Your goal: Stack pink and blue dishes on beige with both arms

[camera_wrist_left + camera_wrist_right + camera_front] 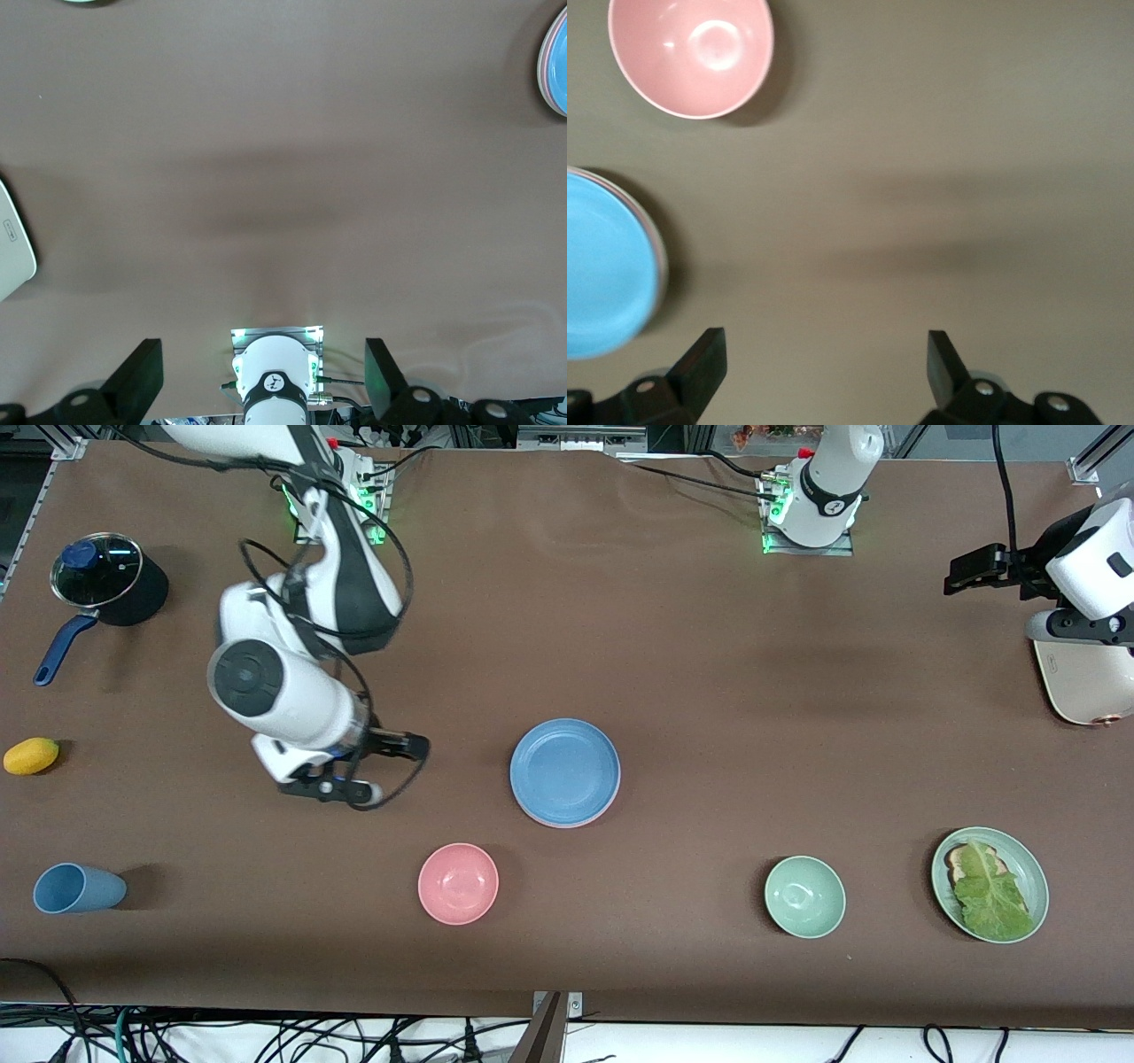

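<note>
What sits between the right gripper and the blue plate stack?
Nothing visible. Only bare table lies between the open right gripper and the blue plate. The pink bowl sits nearer the front camera, off that line.

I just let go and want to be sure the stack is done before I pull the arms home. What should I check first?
1. Right gripper fingers open, nothing held, over bare table beside the stack: ok.
2. Left gripper fingers open and empty, up by the toaster, waiting: ok.
3. Blue plate lying flat on top of the stack: ok.
4. Pink plate under the blue one, with its rim showing in the left wrist view: ok.
5. Beige plate at the bottom of the stack: cannot tell, it is hidden.
6. Pink bowl apart from the stack, nearer the front camera: ok.
</note>
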`<state>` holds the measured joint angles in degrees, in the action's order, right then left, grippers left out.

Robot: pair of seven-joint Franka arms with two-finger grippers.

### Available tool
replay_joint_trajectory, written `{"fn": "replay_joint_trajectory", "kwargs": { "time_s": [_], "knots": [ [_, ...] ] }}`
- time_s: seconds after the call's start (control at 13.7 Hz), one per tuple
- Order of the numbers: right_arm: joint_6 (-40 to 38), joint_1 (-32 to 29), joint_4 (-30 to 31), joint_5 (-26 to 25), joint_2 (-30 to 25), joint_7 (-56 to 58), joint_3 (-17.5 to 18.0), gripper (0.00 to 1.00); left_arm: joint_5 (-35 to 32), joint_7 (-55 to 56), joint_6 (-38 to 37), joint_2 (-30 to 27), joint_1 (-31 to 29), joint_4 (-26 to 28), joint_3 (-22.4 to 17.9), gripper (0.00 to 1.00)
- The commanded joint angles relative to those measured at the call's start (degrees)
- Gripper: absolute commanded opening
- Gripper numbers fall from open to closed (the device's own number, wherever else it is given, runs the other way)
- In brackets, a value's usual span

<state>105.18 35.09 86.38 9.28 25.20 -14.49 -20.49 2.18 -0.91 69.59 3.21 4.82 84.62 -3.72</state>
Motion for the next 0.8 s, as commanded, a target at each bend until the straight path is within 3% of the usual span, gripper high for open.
{"fn": "replay_joint_trajectory", "kwargs": {
  "time_s": [0.0,0.07,0.15,0.22,0.36,0.51,0.66,0.73],
  "knots": [
    [-8.81,-0.11,-0.41,-1.8,-6.89,8.59,-5.94,1.0,-2.09,-0.93,0.64,-0.23,0.19,0.37,0.55,1.0],
    [-13.64,-1.42,-2.17,-1.54,-8.22,8.86,-7.71,1.0,-2.09,-0.93,0.72,-0.23,0.19,0.37,0.55,1.0],
    [-17.25,-5.26,-3.32,-1.45,-9.19,8.95,-6.85,1.0,-2.09,-0.93,0.73,-0.23,0.19,0.37,0.55,1.0],
    [-18.85,-10.95,-5.15,-1.45,-10.33,8.95,-3.1,1.0,-2.09,-0.93,0.73,-0.23,0.19,0.37,0.55,1.0],
    [-18.52,-21.77,-5.96,-5.29,-13.57,8.43,8.22,1.0,-2.09,-0.93,0.73,-0.14,0.19,0.37,0.55,1.0],
    [-21.92,-28.64,-3.79,-15.21,-18.31,7.9,19.9,1.0,-2.09,-0.93,0.73,-0.14,0.11,0.37,0.55,1.0],
    [-21.78,-35.77,3.75,-14.82,-24.29,7.28,25.65,1.0,-2.09,-0.93,0.73,-0.14,0.19,0.28,0.55,1.0],
    [-18.03,-36.84,7.88,-12.55,-27.36,6.85,25.41,1.0,-2.09,-0.93,0.73,-0.14,0.19,0.2,0.55,1.0]
  ]
}}
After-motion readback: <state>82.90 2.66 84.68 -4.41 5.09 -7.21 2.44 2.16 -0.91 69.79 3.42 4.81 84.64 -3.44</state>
